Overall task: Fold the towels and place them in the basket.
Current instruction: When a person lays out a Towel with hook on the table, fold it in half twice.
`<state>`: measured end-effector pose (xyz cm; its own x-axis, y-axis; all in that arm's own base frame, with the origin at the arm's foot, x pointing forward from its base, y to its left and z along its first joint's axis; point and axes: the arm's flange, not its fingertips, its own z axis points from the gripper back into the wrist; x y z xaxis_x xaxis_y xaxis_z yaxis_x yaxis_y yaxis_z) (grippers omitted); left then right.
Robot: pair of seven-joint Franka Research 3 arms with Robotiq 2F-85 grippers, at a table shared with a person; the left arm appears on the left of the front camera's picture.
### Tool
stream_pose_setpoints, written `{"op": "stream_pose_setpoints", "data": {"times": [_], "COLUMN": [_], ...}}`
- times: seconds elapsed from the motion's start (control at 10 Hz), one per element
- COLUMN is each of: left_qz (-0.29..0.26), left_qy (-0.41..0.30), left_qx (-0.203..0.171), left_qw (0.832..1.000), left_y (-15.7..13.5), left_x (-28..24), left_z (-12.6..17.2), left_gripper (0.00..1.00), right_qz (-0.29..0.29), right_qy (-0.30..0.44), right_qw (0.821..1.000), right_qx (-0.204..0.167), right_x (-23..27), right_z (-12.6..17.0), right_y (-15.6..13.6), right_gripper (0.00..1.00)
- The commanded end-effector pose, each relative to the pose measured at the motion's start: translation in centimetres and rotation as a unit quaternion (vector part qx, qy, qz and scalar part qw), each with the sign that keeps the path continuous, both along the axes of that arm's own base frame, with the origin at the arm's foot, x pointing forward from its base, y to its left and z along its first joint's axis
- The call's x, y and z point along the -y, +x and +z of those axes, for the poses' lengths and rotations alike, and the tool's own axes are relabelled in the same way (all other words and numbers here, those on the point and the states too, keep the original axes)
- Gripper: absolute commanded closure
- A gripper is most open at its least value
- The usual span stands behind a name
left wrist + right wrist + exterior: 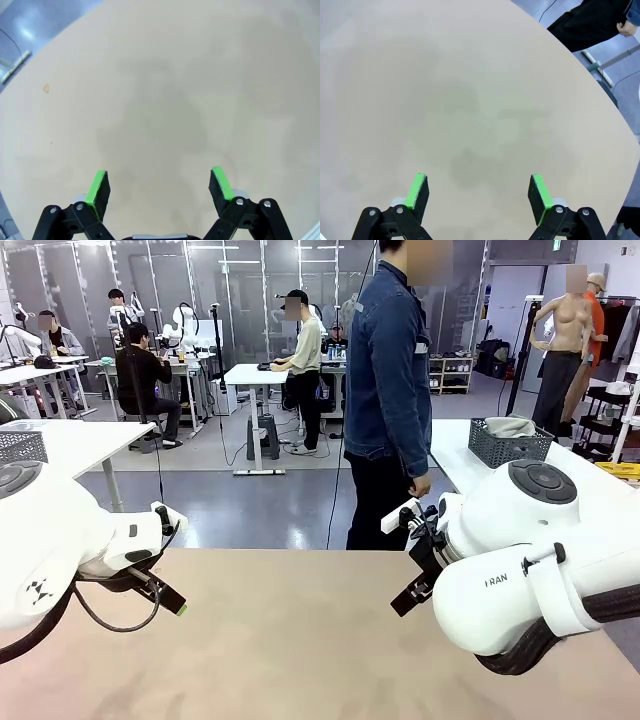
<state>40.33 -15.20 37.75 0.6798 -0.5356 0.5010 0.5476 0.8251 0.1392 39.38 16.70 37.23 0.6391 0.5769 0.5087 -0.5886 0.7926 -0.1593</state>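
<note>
The left gripper (pixel 160 184) and right gripper (pixel 479 186) are spread wide above the table (pixel 300 650), nothing held.
In both wrist views the jaws are seen fully apart. The basket (pixel 505 452) is set on a white table (pixel 452 452) well beyond the right arm (pixel 520 580); the pale cloth (pixel 512 426) heaped in it is perhaps a towel, too small to be told.

left fingers (pixel 98 189) spread wide and empty, right fingers (pixel 418 191) likewise

A person (pixel 388 390) in denim beyond the table (pixel 300 640)
</note>
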Motion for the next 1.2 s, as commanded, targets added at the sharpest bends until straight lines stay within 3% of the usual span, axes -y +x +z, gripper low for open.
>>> {"op": "stream_pose_setpoints", "data": {"times": [0.0,0.1,0.3,0.4,0.6,0.7,0.9,1.1], "left_qz": [0.016,0.035,0.029,0.016,0.004,0.001,-0.007,0.019], "left_qy": [0.011,0.006,-0.017,-0.044,-0.056,-0.074,-0.094,-0.095], "left_qx": [0.020,-0.007,-0.026,-0.073,-0.088,-0.087,-0.071,-0.060], "left_qw": [1.000,0.999,0.999,0.996,0.995,0.993,0.993,0.994], "left_y": [0.5,0.7,0.0,-0.6,-2.7,-3.7,-6.9,-9.2], "left_x": [1.0,1.2,0.3,-0.7,-4.2,-6.8,-10.7,-13.7], "left_z": [4.5,7.3,12.6,15.9,23.0,26.5,31.8,35.4], "left_gripper": [0.00,0.00,0.00,0.00,0.00,0.00,0.00,0.00], "right_qz": [0.003,0.002,-0.013,-0.002,-0.048,-0.042,-0.055,-0.107], "right_qy": [0.015,0.010,0.070,0.093,0.087,0.106,0.141,0.176], "right_qw": [1.000,1.000,0.997,0.994,0.993,0.992,0.988,0.978], "right_qx": [-0.002,-0.008,-0.034,-0.058,-0.068,-0.059,-0.039,-0.026], "right_x": [0.6,1.4,3.3,4.6,8.5,11.2,15.2,18.9], "right_z": [2.1,5.1,11.8,15.0,22.0,25.0,28.1,31.2], "right_y": [0.3,0.3,0.1,-0.2,-2.2,-4.0,-7.5,-11.5], "right_gripper": [0.00,0.00,0.00,0.00,0.00,0.00,0.00,0.00]}}
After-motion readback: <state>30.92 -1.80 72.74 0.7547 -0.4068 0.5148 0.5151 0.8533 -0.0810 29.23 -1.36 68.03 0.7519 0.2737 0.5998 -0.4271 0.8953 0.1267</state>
